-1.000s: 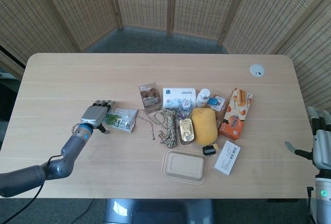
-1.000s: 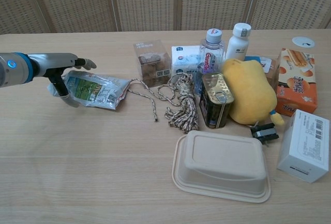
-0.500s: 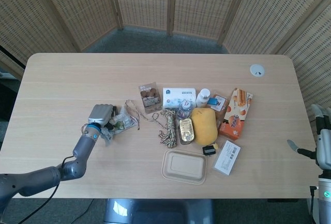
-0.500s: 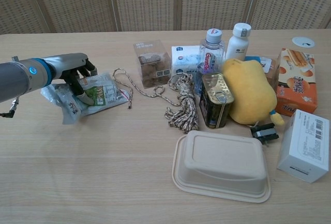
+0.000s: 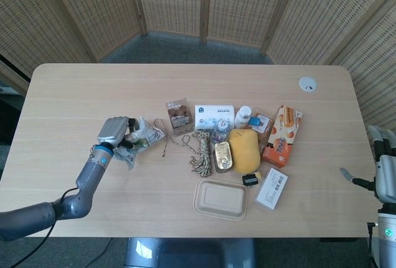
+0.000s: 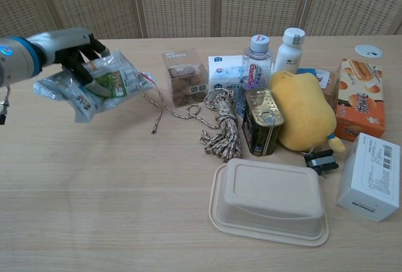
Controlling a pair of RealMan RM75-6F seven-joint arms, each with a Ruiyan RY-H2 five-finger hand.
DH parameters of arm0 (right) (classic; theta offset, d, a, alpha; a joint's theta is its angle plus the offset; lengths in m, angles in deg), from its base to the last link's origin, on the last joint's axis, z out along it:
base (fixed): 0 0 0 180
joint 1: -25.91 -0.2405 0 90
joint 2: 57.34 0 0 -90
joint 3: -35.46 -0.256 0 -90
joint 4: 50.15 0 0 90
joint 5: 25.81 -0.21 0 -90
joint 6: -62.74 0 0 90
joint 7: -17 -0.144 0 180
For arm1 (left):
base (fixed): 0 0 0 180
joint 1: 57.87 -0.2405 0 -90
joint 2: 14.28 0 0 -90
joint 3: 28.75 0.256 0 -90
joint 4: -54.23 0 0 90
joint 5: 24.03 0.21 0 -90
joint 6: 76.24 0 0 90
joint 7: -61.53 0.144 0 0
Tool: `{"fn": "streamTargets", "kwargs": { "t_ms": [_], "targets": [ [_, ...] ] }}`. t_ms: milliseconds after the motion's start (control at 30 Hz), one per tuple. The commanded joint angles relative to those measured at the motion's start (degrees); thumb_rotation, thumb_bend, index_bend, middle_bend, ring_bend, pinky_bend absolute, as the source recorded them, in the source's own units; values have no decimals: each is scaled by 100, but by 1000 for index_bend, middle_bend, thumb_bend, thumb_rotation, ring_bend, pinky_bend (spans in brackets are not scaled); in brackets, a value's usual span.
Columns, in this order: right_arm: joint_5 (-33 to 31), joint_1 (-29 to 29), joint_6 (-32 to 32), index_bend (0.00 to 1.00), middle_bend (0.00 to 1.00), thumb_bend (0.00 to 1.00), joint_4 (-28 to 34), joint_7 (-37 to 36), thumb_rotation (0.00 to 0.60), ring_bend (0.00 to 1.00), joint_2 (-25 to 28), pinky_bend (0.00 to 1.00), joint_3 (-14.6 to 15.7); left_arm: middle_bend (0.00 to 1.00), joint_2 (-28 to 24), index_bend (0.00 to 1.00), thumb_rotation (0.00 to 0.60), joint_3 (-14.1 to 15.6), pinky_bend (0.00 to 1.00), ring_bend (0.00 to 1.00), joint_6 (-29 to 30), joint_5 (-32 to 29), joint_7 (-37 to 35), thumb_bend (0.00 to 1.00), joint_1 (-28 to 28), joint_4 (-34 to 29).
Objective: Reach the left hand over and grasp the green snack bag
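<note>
My left hand (image 5: 113, 132) (image 6: 70, 46) grips the green snack bag (image 5: 140, 138) (image 6: 103, 83) and holds it lifted off the table at the left, its fingers curled around the crumpled clear-and-green wrapper. The bag's lower end hangs down below the hand in the chest view. My right hand (image 5: 385, 168) hangs at the far right edge of the head view, off the table, fingers apart and holding nothing. It does not show in the chest view.
A rope (image 6: 217, 127) trails from the clutter toward the bag. Right of it stand a brown cube box (image 6: 183, 76), a tin can (image 6: 262, 121), a yellow pouch (image 6: 304, 112), bottles, an orange box (image 6: 355, 99) and a beige lidded tray (image 6: 270, 200).
My left hand closed on the green snack bag and lifted it up off the table. The rope's loose end was dragged left. The right hand barely shifted.
</note>
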Motion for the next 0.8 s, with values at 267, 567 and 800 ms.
{"fn": "streamTargets", "kwargs": {
  "t_ms": [267,567,800],
  "targets": [
    [226,74,-53,0,0,1,-130,-278,552,0,-82,0,84,829,-1815,625,600,-779,682,973,1200,776,-697,224,-682,-2406],
    [337,123,-7,0,0,0,-270,-484,555,0,-214,0,183,822,-2629,620,600,-1165,680,961,1812,1130,-888,219,-967,-3447],
    [351,114,53,0,0,1,-249,-484,553,0,-201,0,185,820,-2735,619,600,-1165,674,952,1974,1188,-1028,210,-1055,-3588]
  ]
}}
